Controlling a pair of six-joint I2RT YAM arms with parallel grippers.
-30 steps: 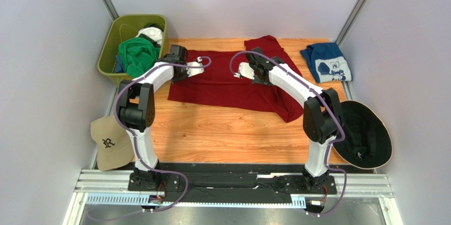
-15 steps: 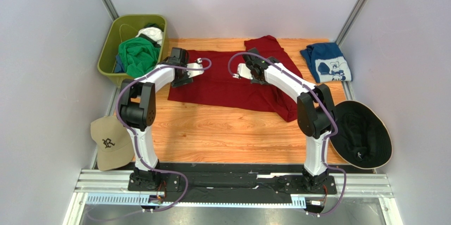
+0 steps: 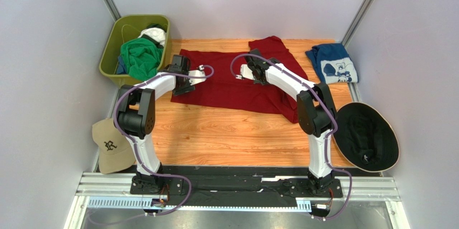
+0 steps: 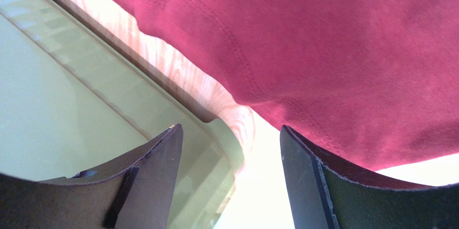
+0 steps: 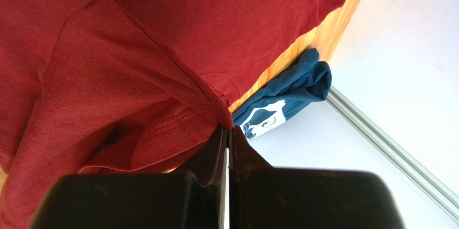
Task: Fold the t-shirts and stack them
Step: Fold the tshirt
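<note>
- Nearest the arm bases, a tan cap (image 3: pixel 110 145) lies off the table's left edge and a black hat (image 3: pixel 369 137) off its right. Neither is part of the job.
- The table (image 3: pixel 226 132) is pale wood plank. Its near half is bare in front of the shirt.
- The left hand (image 3: pixel 199 73) has just let go. A second ago it was clenched on the left side of the dark red t-shirt (image 3: pixel 237 86). Now the left wrist view shows its fingers (image 4: pixel 156 170) apart with nothing between them and the red hem lying flat beyond.
- That hand has also drawn back a little toward the near side, so the shirt's far left corner now shows.
- The right hand (image 3: pixel 243 72) has not changed. It is clenched on a pinch of the red cloth on the right part of the shirt, in from the far edge, with the fabric gathered to a point at its tips.
- I read this as one side of a spreading or folding step set down. The red shirt is still rumpled on its right side and not yet folded.
- Further back, the navy t-shirt (image 3: pixel 333 63) lies folded at the far right corner.
- The green t-shirt (image 3: pixel 139 56) sits bundled in an olive bin (image 3: pixel 109 59) at far left, untouched.
- Plain pale walls (image 3: pixel 242 3) enclose the table on three sides.
</note>
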